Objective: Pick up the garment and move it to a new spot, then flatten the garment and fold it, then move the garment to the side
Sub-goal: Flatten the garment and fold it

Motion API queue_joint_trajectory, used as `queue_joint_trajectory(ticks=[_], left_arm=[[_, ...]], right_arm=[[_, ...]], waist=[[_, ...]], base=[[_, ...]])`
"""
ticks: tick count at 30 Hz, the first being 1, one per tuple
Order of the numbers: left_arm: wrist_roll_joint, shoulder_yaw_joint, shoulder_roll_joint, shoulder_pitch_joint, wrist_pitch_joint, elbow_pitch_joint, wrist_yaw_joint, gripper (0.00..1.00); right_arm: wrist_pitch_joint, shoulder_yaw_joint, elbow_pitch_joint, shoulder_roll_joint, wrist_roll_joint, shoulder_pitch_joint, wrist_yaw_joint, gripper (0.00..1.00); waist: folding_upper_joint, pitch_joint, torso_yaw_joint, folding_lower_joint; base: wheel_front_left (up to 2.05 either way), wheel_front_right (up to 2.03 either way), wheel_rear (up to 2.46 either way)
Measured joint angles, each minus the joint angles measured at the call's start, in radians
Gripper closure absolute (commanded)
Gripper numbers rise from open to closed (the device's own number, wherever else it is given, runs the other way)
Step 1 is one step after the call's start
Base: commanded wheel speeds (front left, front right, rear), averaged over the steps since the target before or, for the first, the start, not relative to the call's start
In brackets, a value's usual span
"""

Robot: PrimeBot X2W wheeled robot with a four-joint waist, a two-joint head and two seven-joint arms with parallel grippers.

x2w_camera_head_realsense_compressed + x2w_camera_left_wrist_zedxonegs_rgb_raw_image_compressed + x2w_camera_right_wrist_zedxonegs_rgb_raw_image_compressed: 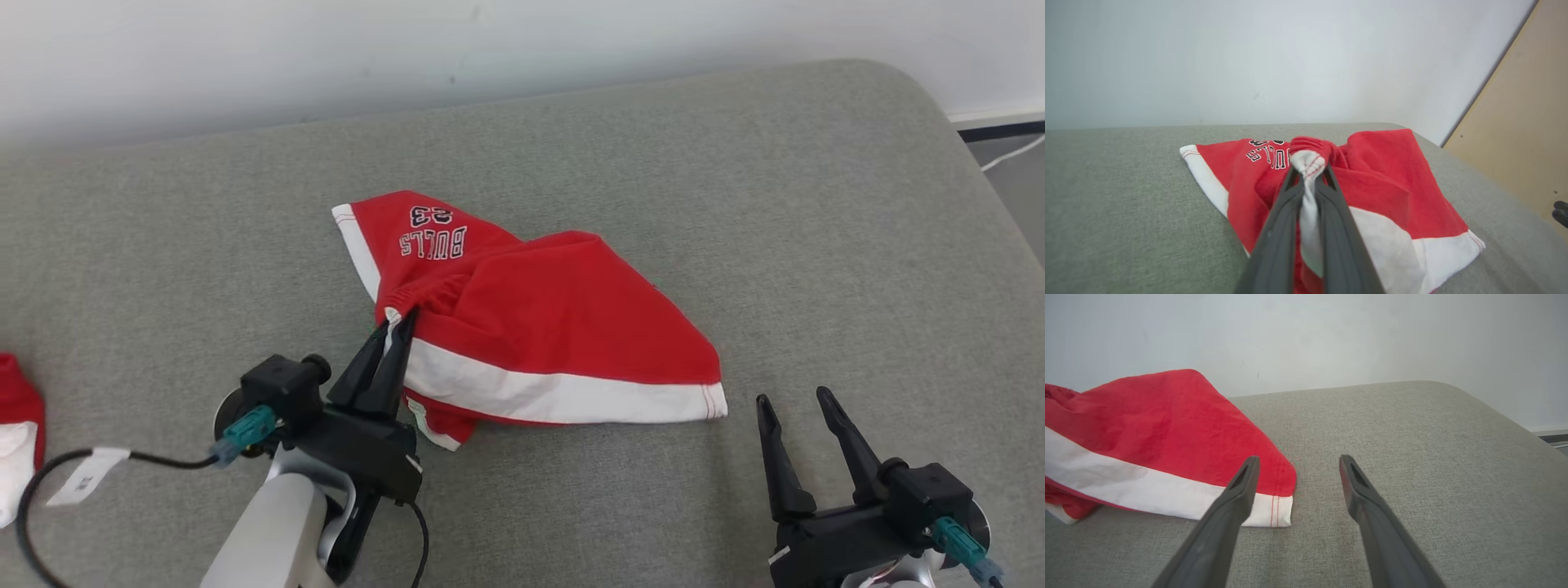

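The left gripper [398, 325] has its jaws pinched tight on the red garment [563, 327] at its edge. The right gripper [791, 398] has jaws wide apart and empty, near the garment's corner.

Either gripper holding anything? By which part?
Left gripper pinches the shorts at a bunched fold of white trim near the waistband. Right gripper is open, holding nothing.

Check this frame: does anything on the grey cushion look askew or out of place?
The red garment lies crumpled and skewed, one side flopped over the other, its waistband bunched in the shut left hand. Another red-and-white cloth pokes in at the head view's left edge. No damage visible.
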Motion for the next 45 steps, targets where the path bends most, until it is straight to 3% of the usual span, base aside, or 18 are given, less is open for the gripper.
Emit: queue_joint_trajectory(ticks=[4,9,13,19,20,21,22,23,28,45], left_arm=[[0.005,0.049,0.000,0.065,0.000,-0.067,0.014,1.00],[0.001,0.089,0.000,0.133,0.000,-0.113,0.076,1.00],[-0.007,0.095,0.000,0.195,0.000,-0.103,0.135,1.00],[-0.011,0.097,0.000,0.225,0.000,-0.059,0.172,1.00],[-0.011,0.100,0.000,0.229,0.000,-0.050,0.180,0.92],[-0.007,0.104,0.000,0.231,0.000,-0.044,0.189,0.73],[0.003,0.109,0.001,0.231,0.000,-0.041,0.197,0.28],[0.013,0.115,0.000,0.231,0.000,-0.037,0.206,0.00],[0.070,0.163,0.001,0.276,0.000,-0.051,0.246,0.00],[0.219,0.248,0.001,0.504,0.000,-0.231,0.237,0.00]], right_arm=[[0.000,-0.007,0.002,0.001,0.001,0.002,0.000,0.00],[0.000,-0.005,0.009,0.002,0.004,0.005,0.000,0.00],[0.000,0.002,0.016,0.003,0.005,0.004,0.000,0.00],[0.000,0.018,0.021,0.002,0.009,-0.005,0.000,0.00],[0.000,0.020,0.021,0.000,0.010,-0.009,0.000,0.00],[0.000,0.018,0.022,-0.001,0.010,-0.012,0.000,0.00],[0.000,0.017,0.024,-0.003,0.010,-0.013,0.000,0.00],[0.000,0.016,0.026,-0.003,0.010,-0.012,0.000,0.00],[0.000,0.008,0.035,0.000,0.011,0.000,0.000,0.00],[0.000,0.018,0.054,0.020,0.005,0.055,0.000,0.00]], waist=[[0.0000,-0.003,0.028,-0.0001],[0.0000,-0.009,0.072,-0.0001],[0.0000,-0.016,0.112,-0.0001],[0.0000,-0.017,0.122,-0.0001],[0.0000,-0.016,0.119,-0.0001],[0.0000,-0.017,0.116,-0.0001],[0.0000,-0.017,0.112,-0.0001],[0.0000,-0.019,0.109,-0.0001],[0.0000,-0.043,0.098,-0.0002],[0.0000,-0.159,0.100,-0.0002]], base=[[0.00,0.00,0.00],[0.00,0.00,0.00],[0.00,0.00,0.00],[0.00,0.00,0.00],[0.00,0.00,0.00],[0.00,0.00,0.00],[0.00,0.00,0.00],[0.00,0.00,0.00],[0.00,0.00,0.00],[0.00,0.00,0.00]])
